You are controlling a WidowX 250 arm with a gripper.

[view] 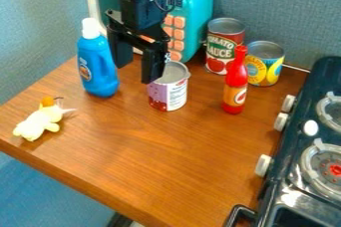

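Camera view: hangs with the gripper (pixel 136 74) over the far part of the worktop (pixel 153 156), spread wide, one finger overlapping the open can (pixel 168 91); cannot tell if touching. Stands the can upright mid-worktop, toward the far edge. Shows the blue bottle (pixel 97 66) near the left edge, the plush toy (pixel 38 123) by the left corner, the teal box (pixel 195 9) at the far edge, then tomato can (pixel 224 47) and yellow can (pixel 264 64), with the red bottle (pixel 235 84) before them. Runs the stove (pixel 293 146) along the right edge.
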